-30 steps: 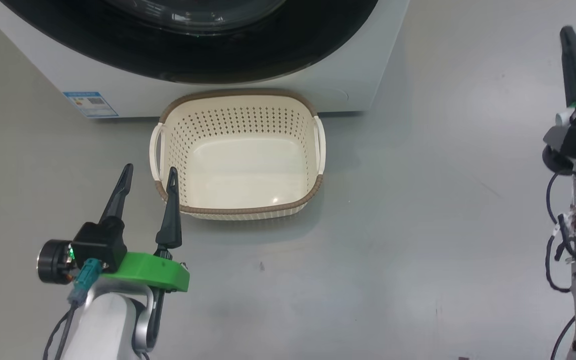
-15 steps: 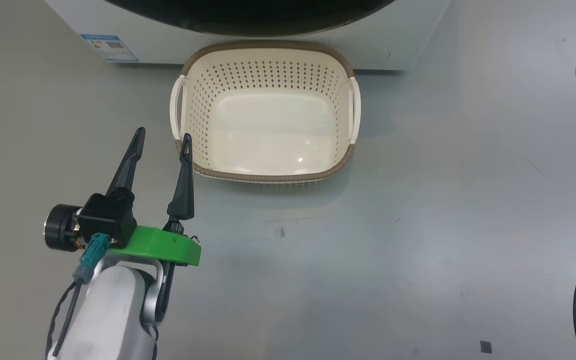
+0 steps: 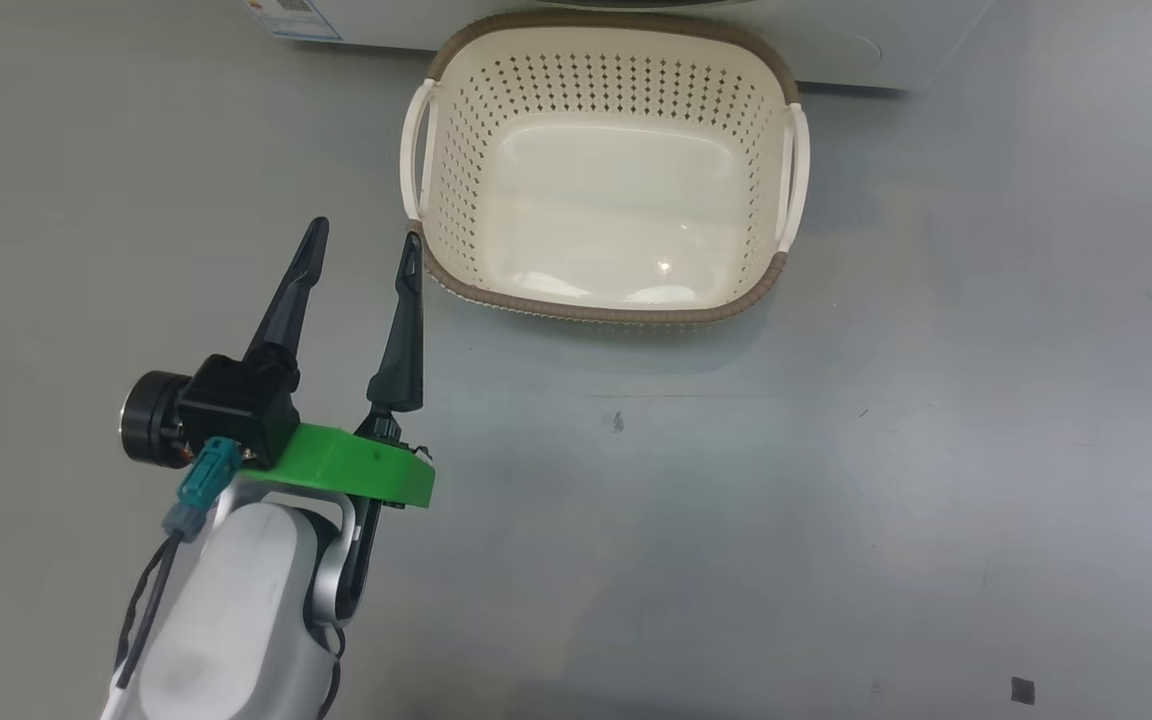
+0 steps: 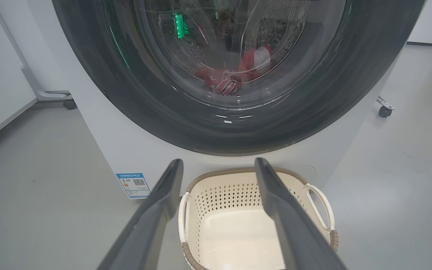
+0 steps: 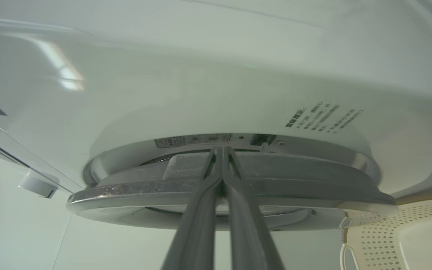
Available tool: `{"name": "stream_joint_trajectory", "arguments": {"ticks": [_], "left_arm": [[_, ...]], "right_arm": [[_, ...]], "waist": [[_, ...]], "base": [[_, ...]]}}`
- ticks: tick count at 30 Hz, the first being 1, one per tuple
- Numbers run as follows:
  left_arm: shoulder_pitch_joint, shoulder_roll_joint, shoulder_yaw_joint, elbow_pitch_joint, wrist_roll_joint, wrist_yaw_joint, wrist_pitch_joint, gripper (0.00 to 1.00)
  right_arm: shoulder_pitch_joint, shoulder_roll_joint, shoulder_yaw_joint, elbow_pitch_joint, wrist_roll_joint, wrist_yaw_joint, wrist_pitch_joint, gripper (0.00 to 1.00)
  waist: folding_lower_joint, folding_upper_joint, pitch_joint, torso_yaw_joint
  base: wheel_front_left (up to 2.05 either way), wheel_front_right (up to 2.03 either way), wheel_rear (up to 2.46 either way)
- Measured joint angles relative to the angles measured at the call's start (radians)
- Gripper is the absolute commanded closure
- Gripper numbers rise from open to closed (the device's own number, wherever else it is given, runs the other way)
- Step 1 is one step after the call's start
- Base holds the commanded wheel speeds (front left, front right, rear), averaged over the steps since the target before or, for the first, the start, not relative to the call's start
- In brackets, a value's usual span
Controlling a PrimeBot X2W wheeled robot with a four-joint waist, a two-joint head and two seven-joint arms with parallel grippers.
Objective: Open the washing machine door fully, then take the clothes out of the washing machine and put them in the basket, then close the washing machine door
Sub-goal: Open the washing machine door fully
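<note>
Shift: head camera has swung, so the basket (image 3: pixel 616 312) sits higher in its view than a second ago; the left gripper (image 3: pixel 366 232) keeps its place just beside the basket's near left corner.
Left: fingers spread wide, empty.
Right: right gripper (image 5: pixel 221 150) has its fingers pressed together, tips at the silver edge of the washing machine door (image 4: pixel 156 112), up above the basket.
Clothes: the clothes (image 4: pixel 223 80) lie behind the door glass, inside the washing machine (image 4: pixel 99 142) just behind the basket.
Risk: thin closed tips could slip off that edge on the pull, leaving the door shut.
Unclear: whether the tips hook behind the edge; whether the door is latched or ajar.
</note>
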Motion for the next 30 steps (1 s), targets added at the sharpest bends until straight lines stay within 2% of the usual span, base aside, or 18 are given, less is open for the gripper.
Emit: {"name": "stream_joint_trajectory", "arguments": {"ticks": [16,30], "left_arm": [[-0.010,-0.002,-0.027,-0.003,-0.020,0.019,0.000,0.00],[-0.020,-0.003,-0.039,-0.009,-0.037,0.036,0.000,0.00]], "right_arm": [[-0.126,-0.025,0.027,0.091,0.000,-0.052,0.065,1.00],[-0.192,-0.042,0.037,0.156,0.021,-0.070,0.144,1.00]], "waist": [[-0.0001,0.0000,0.021,0.056],[-0.0001,0.0000,0.036,0.076]], "base": [[0.00,0.00,0.00],[0.00,0.00,0.00]]}}
